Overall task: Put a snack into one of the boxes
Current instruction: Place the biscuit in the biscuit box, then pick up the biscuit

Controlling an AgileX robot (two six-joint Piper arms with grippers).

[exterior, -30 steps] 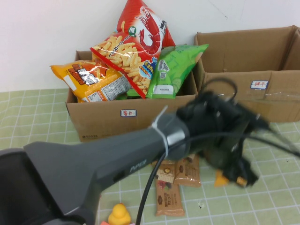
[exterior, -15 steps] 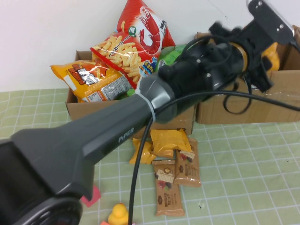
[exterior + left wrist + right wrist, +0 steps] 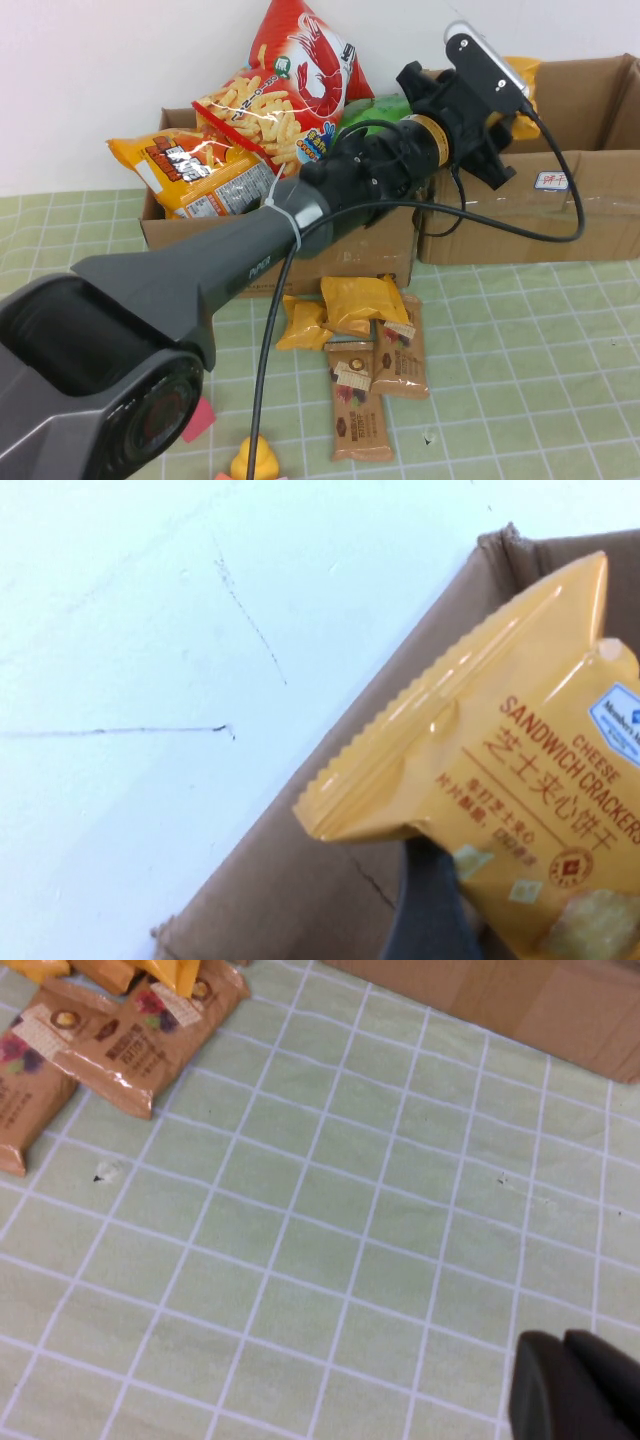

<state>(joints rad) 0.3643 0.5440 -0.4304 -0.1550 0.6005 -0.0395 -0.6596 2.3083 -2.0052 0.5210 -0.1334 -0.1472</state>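
Two brown cardboard boxes with white labels stand at the back: the left box (image 3: 200, 250) is piled with chip bags, and the right box (image 3: 580, 195) is open. My left gripper (image 3: 512, 88) is shut on a yellow cheese sandwich cracker packet (image 3: 522, 70) and holds it above the right box's back left corner. In the left wrist view the packet (image 3: 510, 770) hangs over the box wall (image 3: 320, 890), with one dark finger (image 3: 430, 910) beneath it. My right gripper (image 3: 562, 1345) is shut and empty, low over the green checked cloth.
Yellow packets (image 3: 350, 305) and brown snack bars (image 3: 380, 385) lie on the cloth in front of the left box; the bars also show in the right wrist view (image 3: 120, 1040). A yellow duck (image 3: 255, 462) sits at the front edge. A red shrimp chip bag (image 3: 300, 70) tops the left box.
My left arm has swung up from the snack pile on the table to above the right box, carrying the yellow packet with it.
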